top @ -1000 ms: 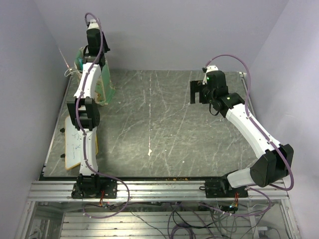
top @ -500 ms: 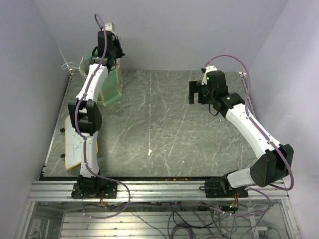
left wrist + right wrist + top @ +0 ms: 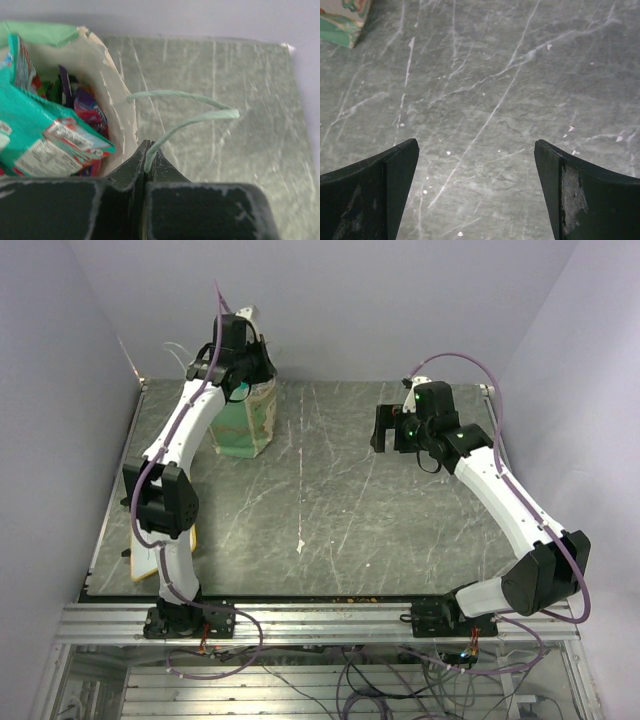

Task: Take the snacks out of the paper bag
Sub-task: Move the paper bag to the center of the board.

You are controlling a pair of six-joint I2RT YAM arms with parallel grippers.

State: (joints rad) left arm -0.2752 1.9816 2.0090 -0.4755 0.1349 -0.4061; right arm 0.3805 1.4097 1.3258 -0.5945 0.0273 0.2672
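- Left gripper (image 3: 148, 152): jaws were clamped on the string handle (image 3: 190, 117) of the paper bag (image 3: 250, 422), which stood at the table's (image 3: 330, 500) far left.
- Snacks (image 3: 40, 130): lay inside the bag.
- Right gripper (image 3: 476, 150): jaws stood wide apart above the table.

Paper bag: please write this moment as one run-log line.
left jaws: shut on handle | right jaws: open, empty | snacks: inside paper bag

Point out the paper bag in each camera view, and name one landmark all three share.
Top external: paper bag upper left, at the far side of the tabletop.
Left wrist: paper bag at left, mouth open, snacks inside; left gripper shut on its string handle.
Right wrist: paper bag only as a corner, top left.
Shared landmark: the scratched grey tabletop.
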